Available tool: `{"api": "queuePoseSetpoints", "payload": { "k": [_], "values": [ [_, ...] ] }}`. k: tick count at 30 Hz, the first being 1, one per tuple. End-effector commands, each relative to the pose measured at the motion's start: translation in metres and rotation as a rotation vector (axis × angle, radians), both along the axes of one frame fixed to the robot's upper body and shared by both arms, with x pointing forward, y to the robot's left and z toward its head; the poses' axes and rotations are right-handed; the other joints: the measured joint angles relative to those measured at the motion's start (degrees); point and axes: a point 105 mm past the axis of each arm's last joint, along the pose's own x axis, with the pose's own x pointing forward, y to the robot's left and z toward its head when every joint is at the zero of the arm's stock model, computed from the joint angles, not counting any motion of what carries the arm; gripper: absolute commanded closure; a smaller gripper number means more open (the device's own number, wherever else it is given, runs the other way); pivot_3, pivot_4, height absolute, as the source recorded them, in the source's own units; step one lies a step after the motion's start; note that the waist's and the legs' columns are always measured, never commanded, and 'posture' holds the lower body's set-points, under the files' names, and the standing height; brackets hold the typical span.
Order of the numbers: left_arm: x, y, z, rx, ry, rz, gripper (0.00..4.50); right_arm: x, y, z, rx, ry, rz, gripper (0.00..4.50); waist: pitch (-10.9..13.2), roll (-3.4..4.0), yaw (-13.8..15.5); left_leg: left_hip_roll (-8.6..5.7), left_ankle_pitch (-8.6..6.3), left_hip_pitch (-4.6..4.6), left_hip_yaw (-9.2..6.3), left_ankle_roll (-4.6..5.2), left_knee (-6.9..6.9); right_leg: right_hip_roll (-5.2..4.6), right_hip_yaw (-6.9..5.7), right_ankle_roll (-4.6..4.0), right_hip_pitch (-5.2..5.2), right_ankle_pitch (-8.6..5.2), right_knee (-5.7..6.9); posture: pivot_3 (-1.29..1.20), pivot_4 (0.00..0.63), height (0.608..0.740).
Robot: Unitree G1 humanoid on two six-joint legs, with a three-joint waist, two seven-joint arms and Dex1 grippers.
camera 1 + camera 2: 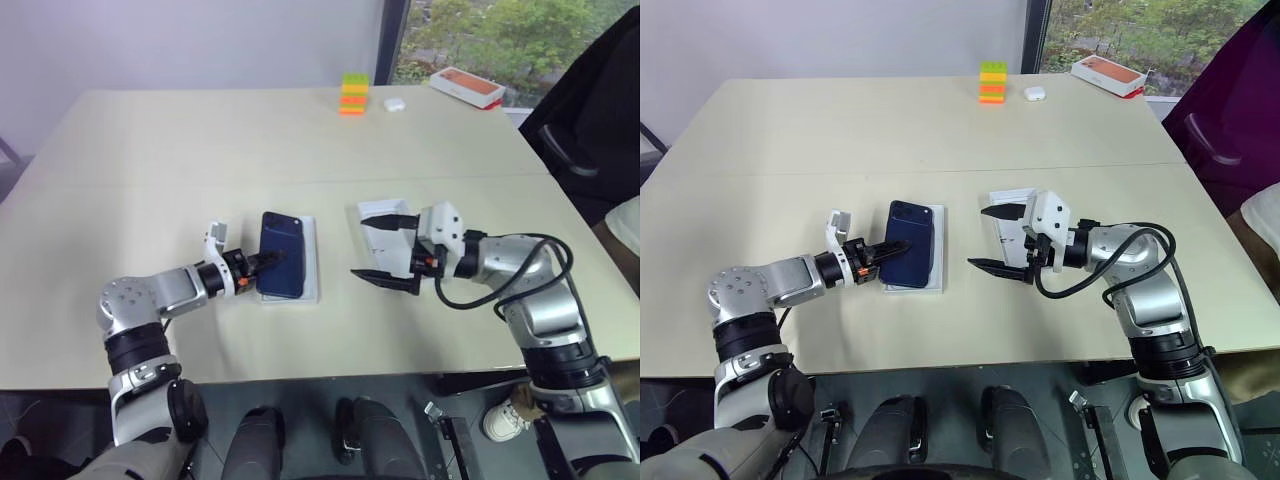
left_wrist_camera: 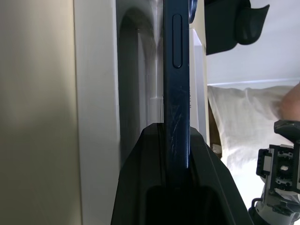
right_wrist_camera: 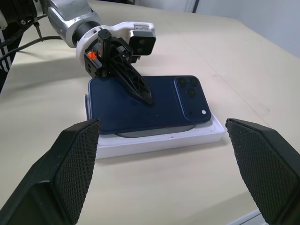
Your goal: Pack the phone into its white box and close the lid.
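Starting on the left, our left gripper [image 1: 262, 265] pinches the left long edge of the dark blue phone [image 1: 283, 252], which lies back-up over the white box [image 1: 311, 262], tilted and not yet fully sunk in, as best we can tell. To the right of the white box, well apart from it, our right gripper [image 1: 385, 247] hangs above the table [image 1: 180, 130] with its fingers spread wide and holding nothing, and the white piece just behind it may be the lid [image 1: 383, 211]. We think the packing is about half done: the phone must be let go and settled flat, then the lid fetched and pushed on.
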Motion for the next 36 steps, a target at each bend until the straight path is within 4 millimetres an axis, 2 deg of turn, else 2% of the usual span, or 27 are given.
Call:
{"api": "queuePoseSetpoints", "payload": {
  "k": [1,3,5,7,12,18,22,27,36],
  "values": [
    [0.001,-0.003,0.003,-0.004,-0.021,-0.008,4.50,0.000,0.002,0.011,-0.001,-0.055,-0.001,0.03,0.0,0.00,0.0,0.00,0.00,0.00,0.00,0.00,0.00,0.00,0.00,0.00,0.00,0.00,0.00,0.00,0.150,0.740],
    [0.001,-0.004,0.003,-0.010,-0.020,-0.013,4.50,0.000,0.002,0.011,0.000,-0.055,-0.002,0.03,0.0,0.00,0.0,0.00,0.00,0.00,0.00,0.00,0.00,0.00,0.00,0.00,0.00,0.00,0.00,0.00,0.150,0.740],
    [0.002,-0.007,0.005,0.008,-0.030,-0.018,3.50,0.001,0.003,0.008,-0.010,-0.055,-0.003,0.00,0.0,0.00,0.0,0.00,0.00,0.00,0.00,0.00,0.00,-0.01,0.00,0.00,0.01,0.00,0.00,0.00,0.150,0.740],
    [0.001,-0.009,0.007,0.023,-0.038,-0.028,2.75,0.002,0.004,0.007,-0.014,-0.054,-0.002,0.00,0.0,0.00,0.0,0.00,0.00,0.01,0.00,0.00,0.00,-0.01,0.00,0.00,0.02,0.00,0.00,0.00,0.150,0.740],
    [0.002,-0.013,0.020,0.059,-0.079,-0.056,0.31,0.004,0.008,0.006,-0.014,-0.049,0.002,0.00,0.0,0.00,0.0,0.00,0.00,0.08,-0.01,0.00,0.01,0.00,0.00,0.00,0.10,0.00,0.01,0.00,0.150,0.740],
    [-0.005,-0.014,0.024,0.149,-0.112,-0.098,0.31,0.006,0.008,0.004,-0.020,-0.041,0.001,0.00,0.0,0.00,-0.1,0.03,0.00,0.08,-0.02,0.00,0.00,0.04,0.01,0.00,0.08,0.00,0.02,0.00,0.150,0.740],
    [-0.010,-0.012,0.034,0.169,-0.144,-0.115,0.31,0.007,0.007,0.004,-0.021,-0.039,-0.001,0.00,0.0,0.00,-0.1,0.02,0.00,0.08,0.00,0.00,0.01,0.03,0.01,0.00,0.08,0.00,0.02,0.00,0.150,0.740],
    [-0.005,-0.007,0.051,0.181,-0.195,-0.083,0.31,0.008,0.009,0.003,-0.021,-0.036,0.000,0.00,0.0,0.00,0.0,0.02,0.00,0.07,-0.01,0.00,0.01,0.02,0.01,0.00,0.08,0.00,0.01,0.00,0.150,0.740],
    [-0.009,0.000,0.051,0.227,-0.203,-0.086,0.31,0.009,0.012,0.002,-0.021,-0.033,0.003,0.00,0.0,0.00,0.0,0.02,0.01,0.06,-0.01,-0.01,0.01,0.01,0.01,0.00,0.08,0.00,0.01,0.00,0.150,0.740]
  ]
}}
